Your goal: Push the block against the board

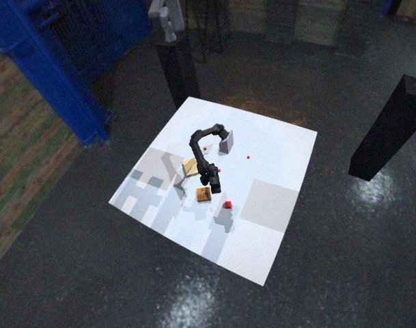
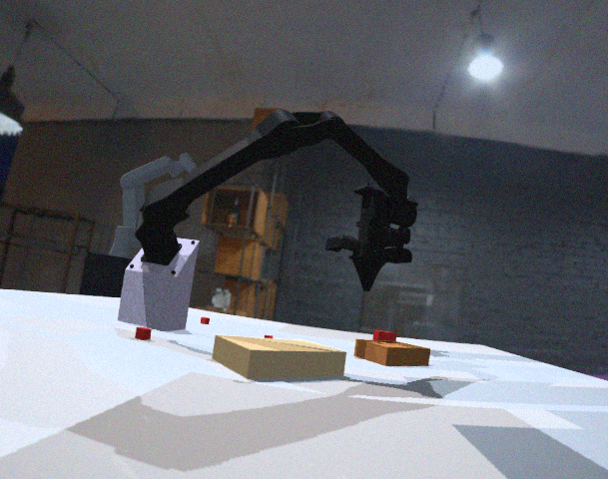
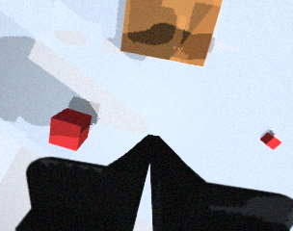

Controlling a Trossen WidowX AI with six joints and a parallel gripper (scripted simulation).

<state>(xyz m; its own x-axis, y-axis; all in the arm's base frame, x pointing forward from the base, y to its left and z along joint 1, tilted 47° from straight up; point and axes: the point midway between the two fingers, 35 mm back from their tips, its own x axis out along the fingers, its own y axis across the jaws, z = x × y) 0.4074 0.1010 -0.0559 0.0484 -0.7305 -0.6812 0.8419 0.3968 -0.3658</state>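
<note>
The square block [image 1: 203, 194] [image 2: 396, 354] [image 3: 171, 34] is orange-brown and lies flat on the white table, with dark shadow patches on its top. The board [image 1: 190, 167] [image 2: 296, 364] is pale yellow and lies flat, nearer the arm's base. A gap of table separates block and board. In the top view the arm partly covers the board's right side. The board is out of the wrist view. My gripper [image 1: 215, 190] [image 2: 366, 287] [image 3: 152, 141] is shut and empty, fingertips together and pointing down. It hangs above the table beside the block, clear of both parts.
A red cube [image 1: 227, 204] [image 2: 384, 335] [image 3: 70, 129] lies near the block on the side away from the board. A small red cube [image 1: 218, 170] [image 3: 271, 140] lies near the arm. More small red cubes lie around the arm's pale base [image 1: 226, 143] [image 2: 162, 303].
</note>
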